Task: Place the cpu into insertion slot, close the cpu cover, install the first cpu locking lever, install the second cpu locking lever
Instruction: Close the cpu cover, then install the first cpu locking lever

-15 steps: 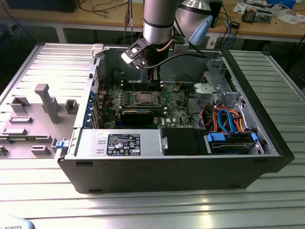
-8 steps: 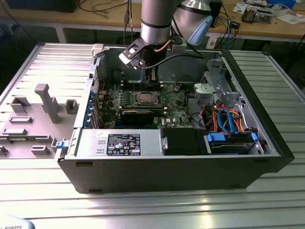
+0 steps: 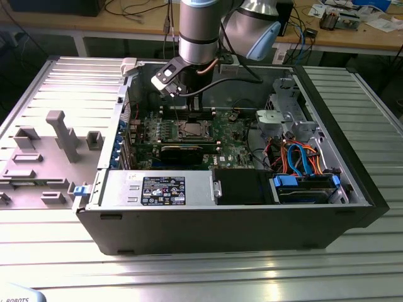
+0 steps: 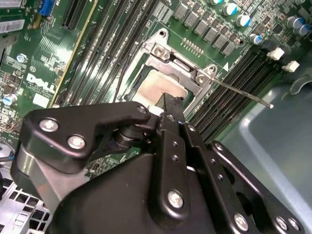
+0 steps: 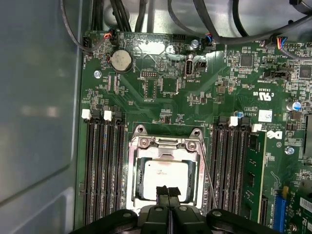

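Observation:
The cpu lies flat in the insertion slot, its silver-grey top showing; the slot's contact field is hidden under it. The cpu cover lies down around the chip as a silver frame. My gripper is shut with nothing between its fingers, its tips at the chip's edge, also seen in the second wrist view. A thin locking lever sticks out from the socket's corner, its free end away from the board. In the exterior view the gripper hangs just above the socket.
Long black memory slots flank the socket on both sides. A black graphics card stands in front of it. Blue and orange cables fill the drive bay on the exterior view's right. The case walls enclose everything.

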`<control>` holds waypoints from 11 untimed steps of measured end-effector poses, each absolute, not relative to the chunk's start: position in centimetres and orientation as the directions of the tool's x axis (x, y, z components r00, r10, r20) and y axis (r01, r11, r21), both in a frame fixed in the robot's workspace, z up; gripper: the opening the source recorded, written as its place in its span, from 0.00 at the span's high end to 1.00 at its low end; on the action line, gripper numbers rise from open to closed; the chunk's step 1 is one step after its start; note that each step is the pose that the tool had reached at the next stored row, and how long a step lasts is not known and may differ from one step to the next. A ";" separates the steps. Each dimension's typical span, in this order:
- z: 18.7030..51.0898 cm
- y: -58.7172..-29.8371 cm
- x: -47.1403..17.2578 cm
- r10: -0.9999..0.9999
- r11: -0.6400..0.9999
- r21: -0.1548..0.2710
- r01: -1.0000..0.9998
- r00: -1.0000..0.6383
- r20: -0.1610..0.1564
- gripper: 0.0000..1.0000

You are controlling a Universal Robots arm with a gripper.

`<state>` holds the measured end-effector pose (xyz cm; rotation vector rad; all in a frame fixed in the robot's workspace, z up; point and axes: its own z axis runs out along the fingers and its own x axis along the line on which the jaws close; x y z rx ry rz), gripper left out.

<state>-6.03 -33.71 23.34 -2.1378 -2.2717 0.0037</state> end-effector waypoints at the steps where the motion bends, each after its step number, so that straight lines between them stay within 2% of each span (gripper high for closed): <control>1: 23.3 -33.7 -6.0 0.998 0.061 -0.017 0.998 -0.060 0.015 0.89; 11: 23.3 -33.7 -6.0 0.998 0.061 -0.017 0.998 -0.060 0.015 0.89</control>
